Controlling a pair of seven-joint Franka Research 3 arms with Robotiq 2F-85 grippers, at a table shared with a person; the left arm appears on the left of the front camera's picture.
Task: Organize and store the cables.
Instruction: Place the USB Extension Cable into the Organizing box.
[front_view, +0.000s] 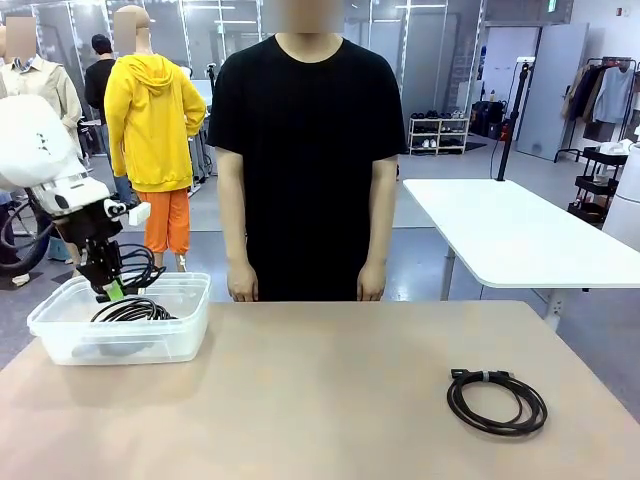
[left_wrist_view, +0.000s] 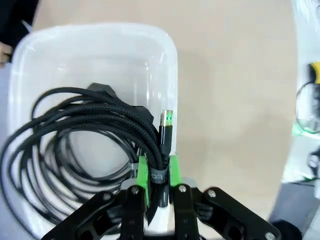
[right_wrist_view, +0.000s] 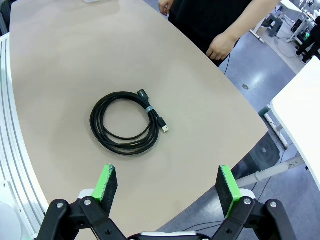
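The left pincer (front_view: 108, 290) is clamped on a black braided cable (left_wrist_view: 90, 125) at its bound stretch. A metal plug (left_wrist_view: 166, 120) pokes up at 12 o'clock between the green pads (left_wrist_view: 142, 172). That coil hangs into the clear bin (front_view: 190, 300) at the counter's (front_view: 320, 370) 9 o'clock edge. Whether it rests on the bin floor or on another coil beneath is hard to tell through the loops.

The coming move likely turns on the loose cable (right_wrist_view: 127, 122), which lies flat toward the counter's 4 o'clock, well apart from the bin and much nearer the right arm. The right pincer (right_wrist_view: 164, 187) hovers above it, spread wide and empty, with the coil at about 11 o'clock from it. The coil is thin, black and round. Its tied stretch and plugs run from 11 to 5 o'clock, slanting across the line between the pads.
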